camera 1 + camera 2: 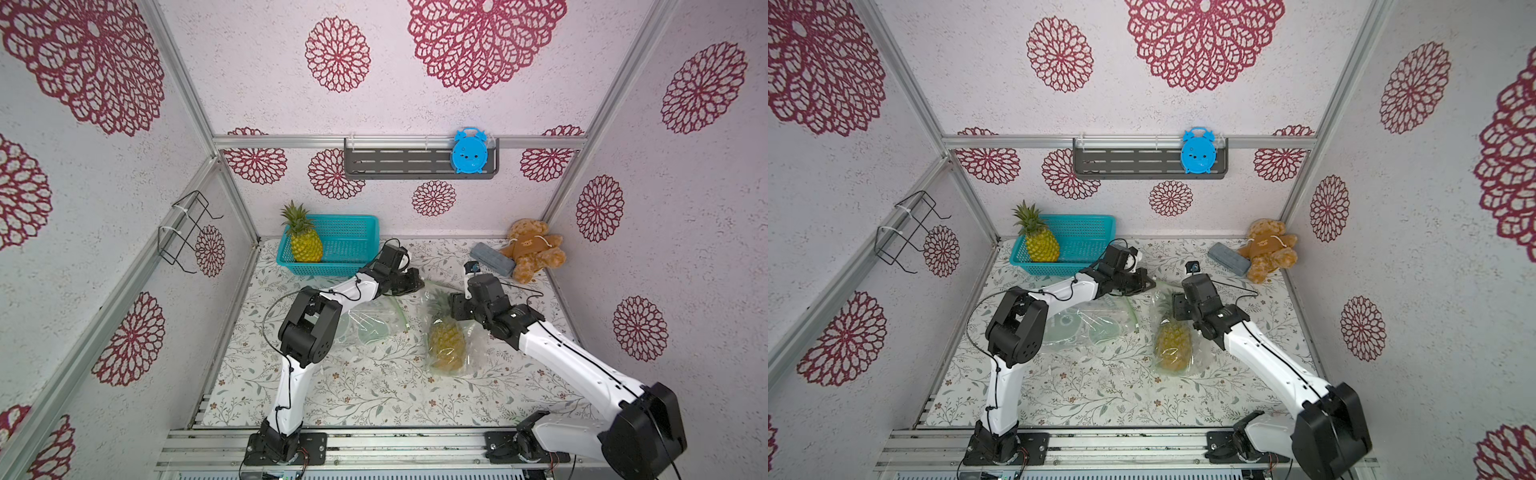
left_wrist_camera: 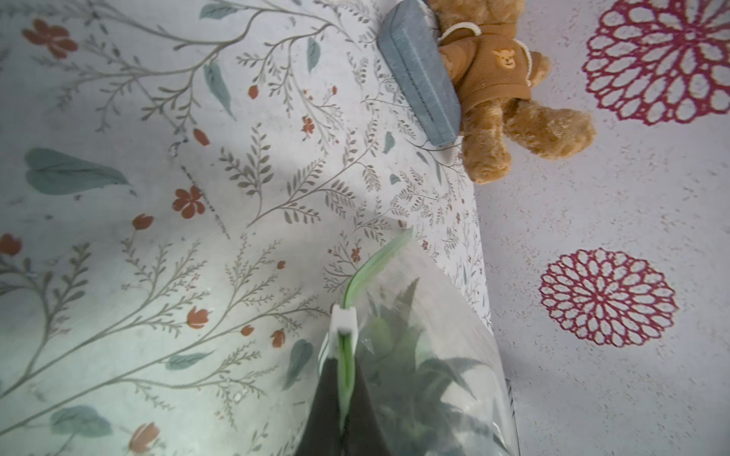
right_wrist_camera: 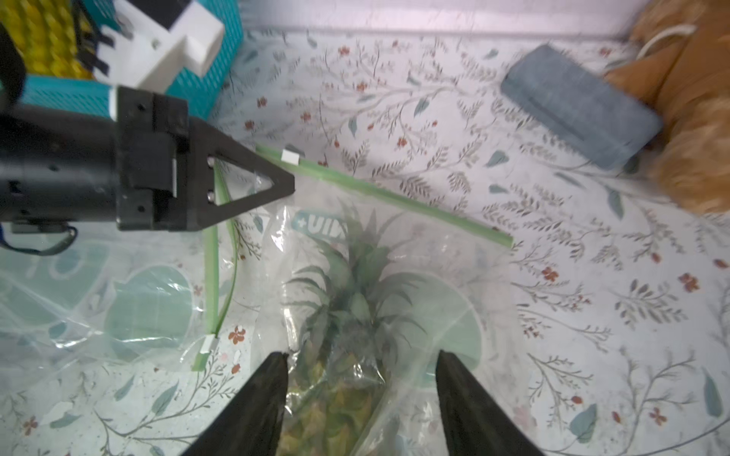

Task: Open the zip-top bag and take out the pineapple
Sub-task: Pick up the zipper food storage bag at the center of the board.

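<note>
A clear zip-top bag [image 1: 471, 353] [image 1: 1200, 357] lies mid-table with the pineapple [image 1: 446, 340] [image 1: 1172, 345] [image 3: 335, 395] inside it, leaves toward the back. Its green zip strip [image 3: 395, 197] carries a white slider [image 3: 290, 158] [image 2: 344, 319]. My left gripper [image 2: 344, 367] [image 1: 415, 284] [image 1: 1148, 284] [image 3: 290, 183] is shut on the end of that strip, just behind the slider. My right gripper [image 3: 363, 355] [image 1: 453, 309] stands open over the bag, one finger on each side of the fruit where the leaves begin.
A second clear bag [image 1: 370, 324] [image 3: 138, 308] lies flat under the left arm. At the back left a teal basket [image 1: 353, 245] holds another pineapple [image 1: 305, 245]. A grey block [image 1: 492, 258] and a teddy bear [image 1: 534, 249] sit back right.
</note>
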Controlling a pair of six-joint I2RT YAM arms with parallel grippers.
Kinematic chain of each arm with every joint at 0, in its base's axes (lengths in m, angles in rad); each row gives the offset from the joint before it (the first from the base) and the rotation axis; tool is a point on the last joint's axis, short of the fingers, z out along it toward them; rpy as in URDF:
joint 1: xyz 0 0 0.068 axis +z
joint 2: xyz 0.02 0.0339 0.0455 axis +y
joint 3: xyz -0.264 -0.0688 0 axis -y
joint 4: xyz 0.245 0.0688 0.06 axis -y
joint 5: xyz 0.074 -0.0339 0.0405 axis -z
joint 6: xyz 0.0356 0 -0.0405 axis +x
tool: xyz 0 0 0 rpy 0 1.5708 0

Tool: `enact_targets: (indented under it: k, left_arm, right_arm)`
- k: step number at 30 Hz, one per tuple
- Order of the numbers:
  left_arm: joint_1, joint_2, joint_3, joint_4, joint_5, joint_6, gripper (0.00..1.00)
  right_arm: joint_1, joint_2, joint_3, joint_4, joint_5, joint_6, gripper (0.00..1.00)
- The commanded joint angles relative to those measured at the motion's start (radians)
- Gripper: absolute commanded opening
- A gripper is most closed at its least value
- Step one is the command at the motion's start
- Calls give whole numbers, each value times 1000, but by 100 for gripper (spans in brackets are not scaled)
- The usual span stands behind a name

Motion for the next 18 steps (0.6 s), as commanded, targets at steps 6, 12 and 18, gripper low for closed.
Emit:
enact_targets:
  k: [6, 12, 18]
  left_arm:
    - [-2, -113, 203, -135, 29, 125, 0]
    - [-7, -91, 347, -203, 63, 145, 0]
    - [-31, -32, 495, -264, 91, 161, 0]
  right_arm:
    - [-99, -113, 33, -7, 101, -72, 65]
    - [-175, -146, 49, 1, 19, -109, 65]
    - [-218, -188, 6, 69, -23, -133, 65]
